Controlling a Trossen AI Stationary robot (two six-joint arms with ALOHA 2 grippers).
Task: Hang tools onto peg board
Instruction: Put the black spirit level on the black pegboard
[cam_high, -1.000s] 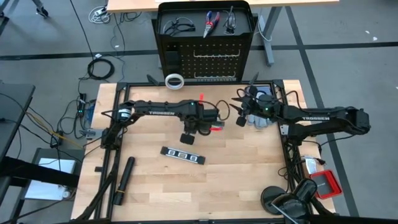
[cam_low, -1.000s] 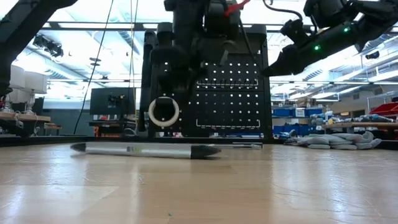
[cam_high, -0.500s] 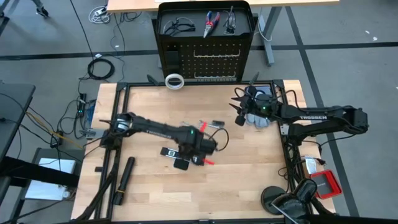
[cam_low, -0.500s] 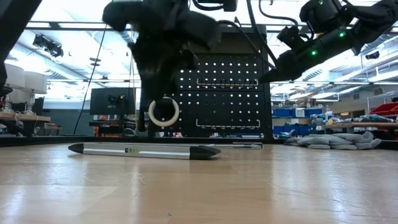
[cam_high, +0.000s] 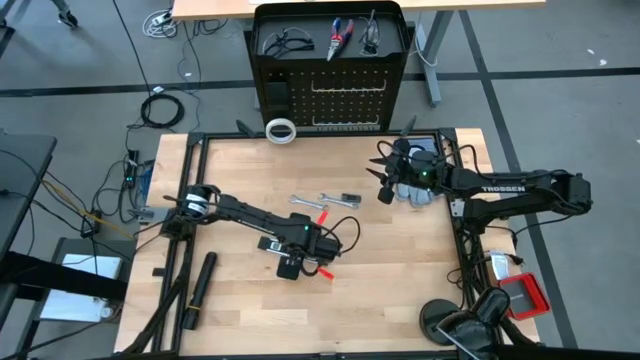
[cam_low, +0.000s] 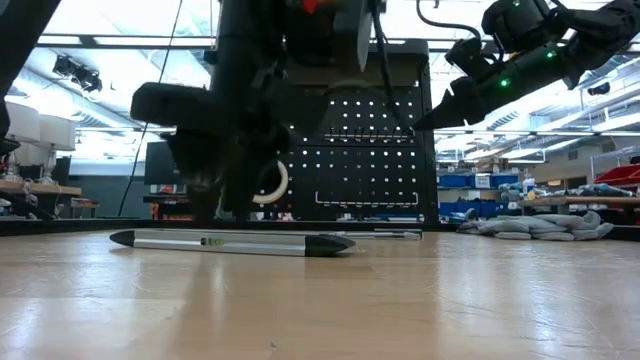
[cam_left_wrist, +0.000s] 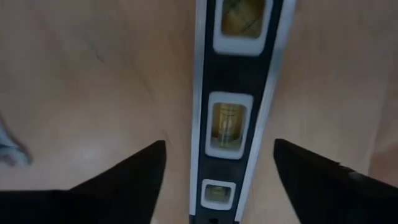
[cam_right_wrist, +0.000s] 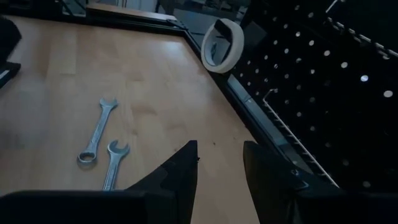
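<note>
Near the middle of the table (cam_high: 400, 290), a little toward its left edge, the left gripper (cam_high: 291, 262) hangs low over the black strip with white squares (cam_left_wrist: 233, 106), fingers (cam_left_wrist: 134, 171) spread wide, one on each side of it and not touching. The strip lies flat on the wood. Two small silver wrenches (cam_right_wrist: 102, 143) rest just beyond it toward the far edge, and the white tape ring (cam_high: 281, 130) sits at the foot of the peg board (cam_high: 330, 80), which stands past the far edge with glasses and the red-and-blue pliers (cam_high: 340, 35) on its top shelf.

The right gripper (cam_high: 383, 187) waits in the air near the far right corner, fingers a little apart and holding nothing.

My worry is the grip. The strip is thin and lies flat, so if the fingers close too high they could slip over it, or pinch one edge and flip it. It also runs long past the fingers, so a catch off its middle may leave it drooping on the way to the board.

A second ago the left arm was higher up near the middle of the table with its fingers nearly together. Since then it has swung down to the strip and opened most of the way. The right arm has barely moved.
</note>
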